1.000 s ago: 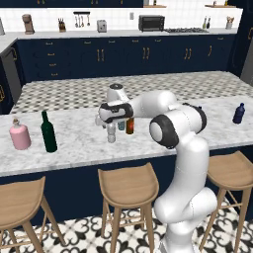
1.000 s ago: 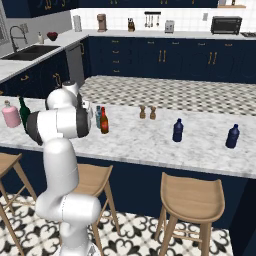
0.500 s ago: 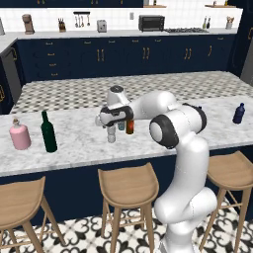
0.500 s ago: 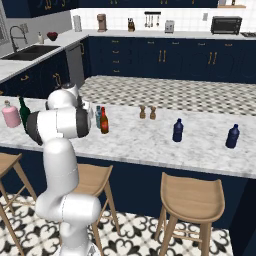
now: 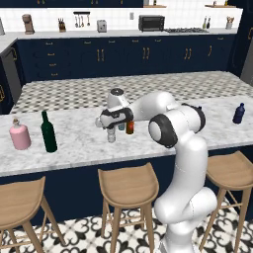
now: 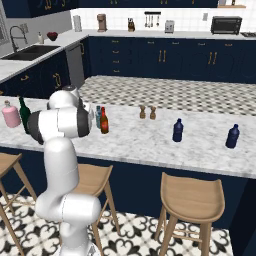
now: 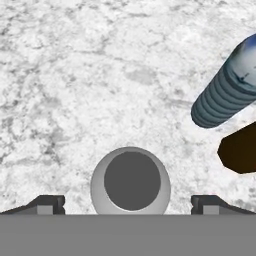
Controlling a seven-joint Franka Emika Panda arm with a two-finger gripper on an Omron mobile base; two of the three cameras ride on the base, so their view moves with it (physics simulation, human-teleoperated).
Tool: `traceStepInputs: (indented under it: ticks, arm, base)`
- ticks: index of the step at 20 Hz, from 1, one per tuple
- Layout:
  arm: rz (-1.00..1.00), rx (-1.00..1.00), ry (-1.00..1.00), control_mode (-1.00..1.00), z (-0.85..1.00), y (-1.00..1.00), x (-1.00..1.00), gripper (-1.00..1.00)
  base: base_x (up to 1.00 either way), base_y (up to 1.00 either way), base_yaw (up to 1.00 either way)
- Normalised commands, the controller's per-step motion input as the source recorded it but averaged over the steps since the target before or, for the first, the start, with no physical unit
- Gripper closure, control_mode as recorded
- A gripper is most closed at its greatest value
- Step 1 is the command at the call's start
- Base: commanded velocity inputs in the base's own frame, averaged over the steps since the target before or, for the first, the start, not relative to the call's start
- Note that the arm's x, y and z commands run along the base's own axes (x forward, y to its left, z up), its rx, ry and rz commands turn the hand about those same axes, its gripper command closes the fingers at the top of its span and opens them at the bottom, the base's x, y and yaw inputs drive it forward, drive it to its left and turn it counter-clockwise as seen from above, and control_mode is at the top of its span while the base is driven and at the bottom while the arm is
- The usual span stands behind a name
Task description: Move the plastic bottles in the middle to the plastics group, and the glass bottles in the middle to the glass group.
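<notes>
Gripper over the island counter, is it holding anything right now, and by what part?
Nothing is held. The gripper is open, its fingertips either side of the clear greyish bottle, seen from above.

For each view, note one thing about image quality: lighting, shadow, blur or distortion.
Left base view: flat, even light, faint shadow under the green bottle. Right base view: sharp throughout, no glare on the counter. Hand view: the clear bottle seen cap-on, the teal bottle strongly foreshortened, outside the open claw.

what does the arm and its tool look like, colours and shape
The arm is glossy white, built of rounded tubular links with dark grey bands and discs at the joints. No cables or markings show. The tool ends in two small dark, blocky finger tips.
</notes>
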Motion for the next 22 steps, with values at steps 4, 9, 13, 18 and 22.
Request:
traceStepInputs:
  ticks: [4,9,13,18,22]
  arm:
    - [0.00,0.00,0.00,-1.00,0.00,0.00,0.00,-1.00]
    - [0.00,0.00,0.00,-1.00,0.00,0.00,0.00,1.00]
    - [0.00,0.00,0.00,-1.00,0.00,0.00,0.00,1.00]
    - [0.00,0.00,-0.01,-1.00,0.00,0.00,-0.11,1.00]
    - [0.00,0.02,-0.08,-1.00,0.20,-0.06,-0.82,1.00]
  base:
    - [0.00,0.00,0.00]
    - [0.00,0.00,0.00]
    - [0.00,0.00,0.00]
    - [0.00,0.00,0.00]
    - [0.00,0.00,0.00]
